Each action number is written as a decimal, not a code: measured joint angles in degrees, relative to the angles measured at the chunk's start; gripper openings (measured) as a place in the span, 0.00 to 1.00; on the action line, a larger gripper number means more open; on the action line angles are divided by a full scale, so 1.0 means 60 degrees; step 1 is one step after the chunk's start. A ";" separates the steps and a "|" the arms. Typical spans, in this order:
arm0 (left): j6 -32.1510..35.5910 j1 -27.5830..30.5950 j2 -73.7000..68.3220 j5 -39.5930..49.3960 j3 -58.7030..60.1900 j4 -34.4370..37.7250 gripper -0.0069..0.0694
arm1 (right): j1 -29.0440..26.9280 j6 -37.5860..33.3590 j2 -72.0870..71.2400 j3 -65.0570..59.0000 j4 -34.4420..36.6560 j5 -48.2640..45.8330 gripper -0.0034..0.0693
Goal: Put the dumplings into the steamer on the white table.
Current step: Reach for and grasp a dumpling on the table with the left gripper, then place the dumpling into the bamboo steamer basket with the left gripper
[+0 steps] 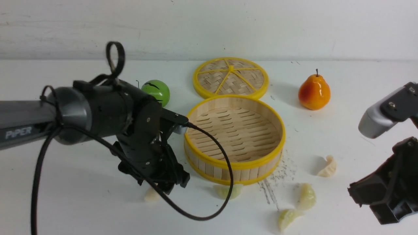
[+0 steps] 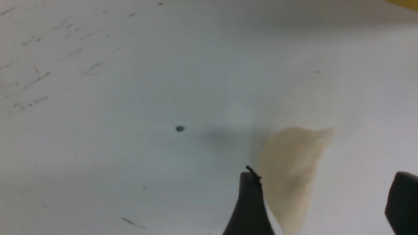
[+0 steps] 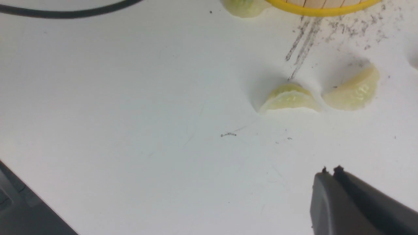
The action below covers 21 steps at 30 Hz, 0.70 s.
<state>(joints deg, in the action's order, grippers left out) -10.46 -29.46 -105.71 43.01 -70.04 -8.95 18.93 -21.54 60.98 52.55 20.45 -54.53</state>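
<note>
The bamboo steamer stands mid-table with nothing on its slatted floor. Several dumplings lie on the white table: one under my left gripper, one against the steamer's front wall, two at the front right, and one further right. In the left wrist view my left gripper is open low over the table, and a blurred cream dumpling lies between its fingers, close to one finger. My right gripper is shut and empty, short of two dumplings.
The flat woven steamer lid lies behind the steamer. A green ball-shaped fruit sits at the back left and an orange pear at the back right. My left arm's black cable loops down in front of the steamer.
</note>
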 joint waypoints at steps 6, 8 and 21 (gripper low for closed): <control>-0.0679 0.0000 -0.0746 -0.0365 -0.0106 -0.0488 0.74 | 0.0000 0.0000 0.0024 0.0000 0.0000 0.0289 0.06; -0.0679 0.0000 -0.0785 -0.0365 -0.0131 -0.0438 0.70 | 0.0000 0.0000 0.0027 0.0000 0.0000 0.0330 0.06; -0.0679 0.0000 -0.0778 0.2547 -0.4365 0.0729 0.46 | 0.0000 0.0000 0.0027 0.0000 0.0012 0.0504 0.08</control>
<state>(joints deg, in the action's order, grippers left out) -14.53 -29.46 -110.38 58.30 -96.23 -4.58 18.93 -21.54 61.14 52.55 20.52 -51.51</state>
